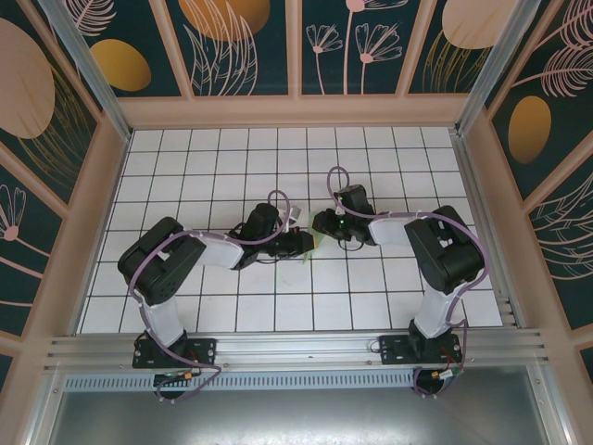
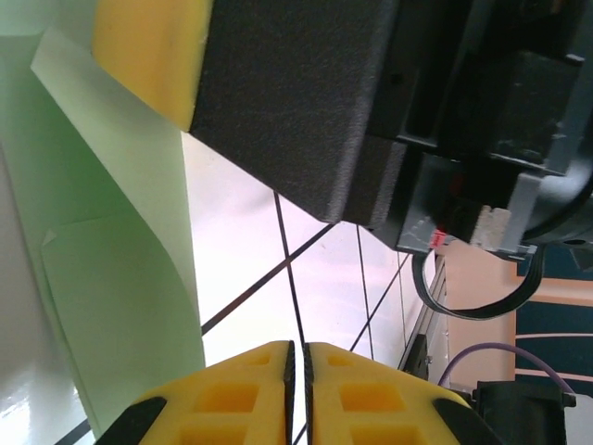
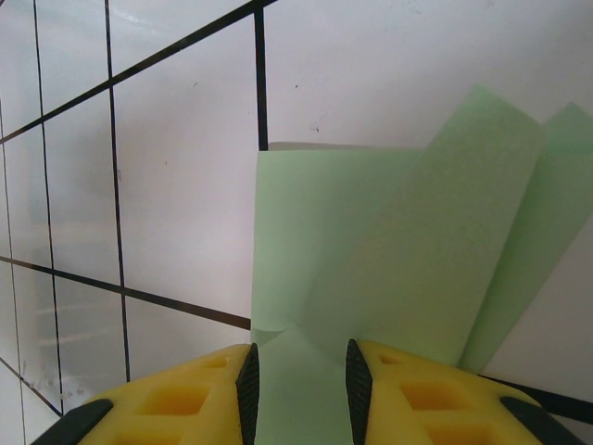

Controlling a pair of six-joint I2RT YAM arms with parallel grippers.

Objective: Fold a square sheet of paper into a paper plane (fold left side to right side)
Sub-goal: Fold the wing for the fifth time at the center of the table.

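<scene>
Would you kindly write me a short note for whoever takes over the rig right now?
Left tool: shut, nothing visible between its fingers, just beside the green sheet.
Right tool: part open, the sheet's near edge in the gap, apparently not clamped.
Sheet: on the tiled table, mid-table between both arms, partly folded with overlapping flaps.
Done: early folds. Left: the remaining folds; no dart shape yet.

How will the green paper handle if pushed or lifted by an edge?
Probably floppy: the green paper is thin, and one flap seems to curl upward. Likely very light; a push could slide it over the glossy tiles. Its folds may stiffen it slightly.
</scene>
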